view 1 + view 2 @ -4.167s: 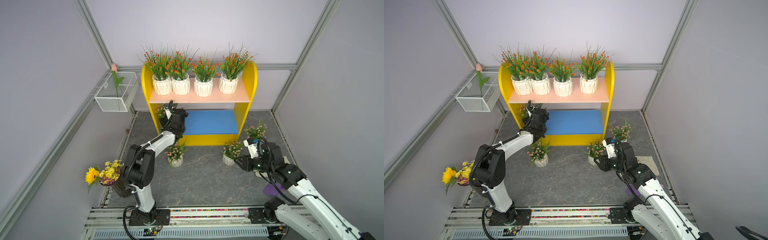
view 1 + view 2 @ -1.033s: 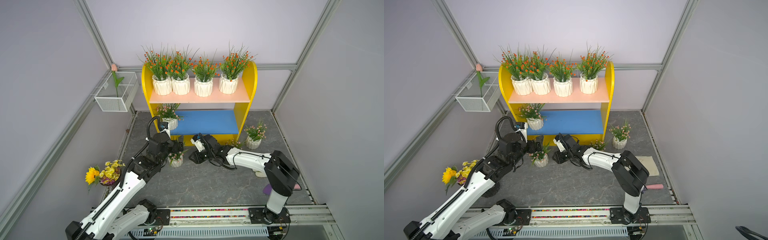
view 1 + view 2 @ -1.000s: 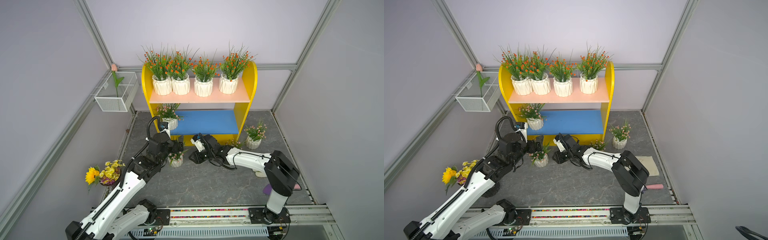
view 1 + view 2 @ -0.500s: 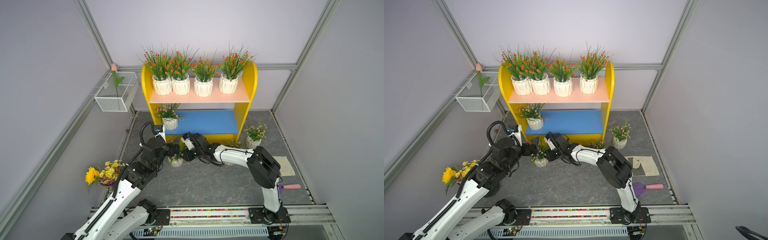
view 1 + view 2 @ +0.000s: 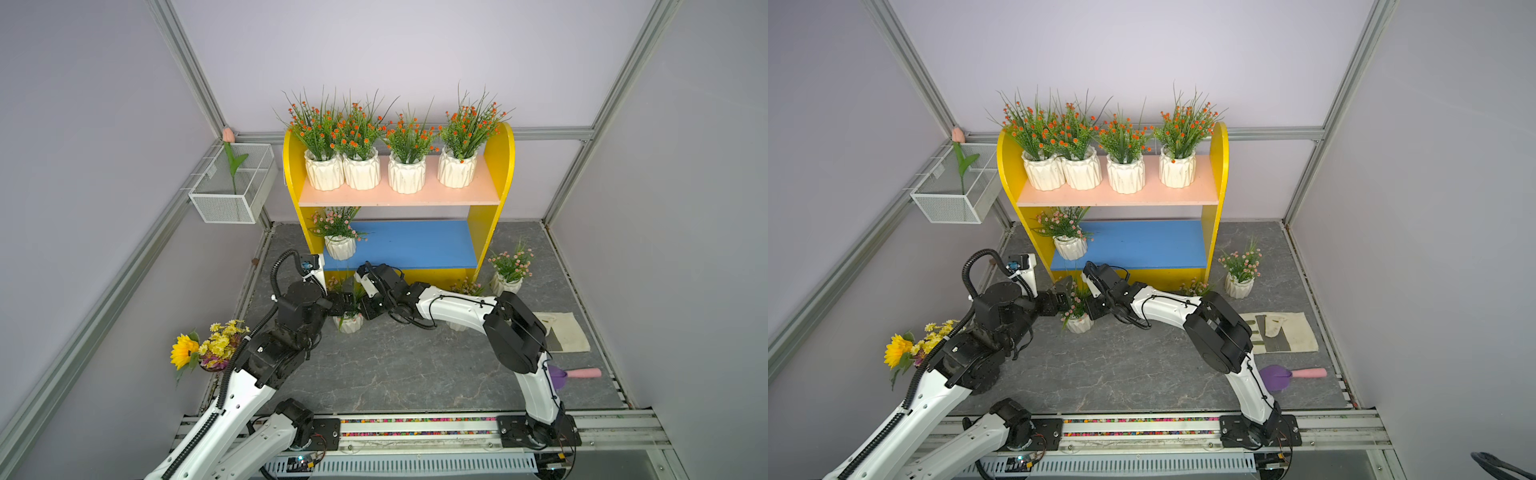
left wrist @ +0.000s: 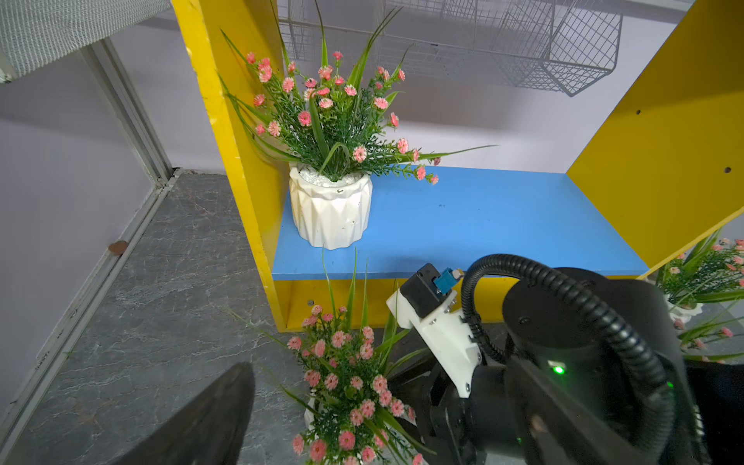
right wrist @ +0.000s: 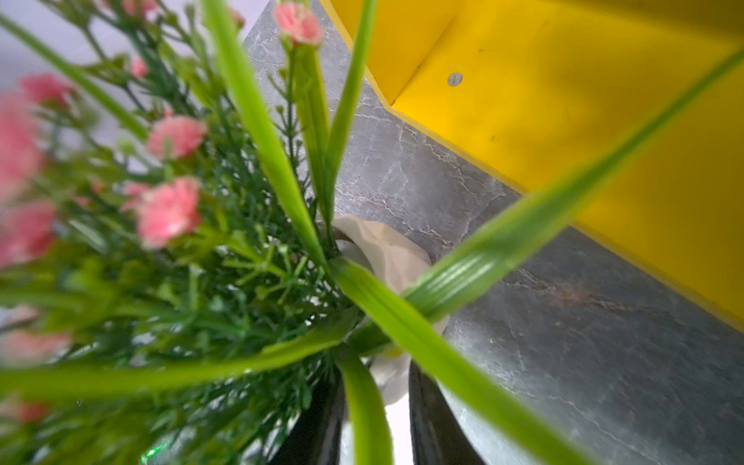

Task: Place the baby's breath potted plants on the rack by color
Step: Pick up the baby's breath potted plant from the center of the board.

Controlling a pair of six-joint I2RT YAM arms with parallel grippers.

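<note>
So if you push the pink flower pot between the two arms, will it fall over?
The pink flower pot has a small base and tall sprigs, so a high push could tip it. Its white ribbed sides look hard, probably stiff to grab. The thin leaves would likely bend.

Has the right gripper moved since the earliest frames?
Yes. The right gripper crossed from before the rack's right panel to the pink plant before its left panel.

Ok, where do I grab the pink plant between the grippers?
Grip the white pot, low from the open floor side, not from above: it stands upright, its sprigs fan out over the rim, and the rack stands close behind.
</note>
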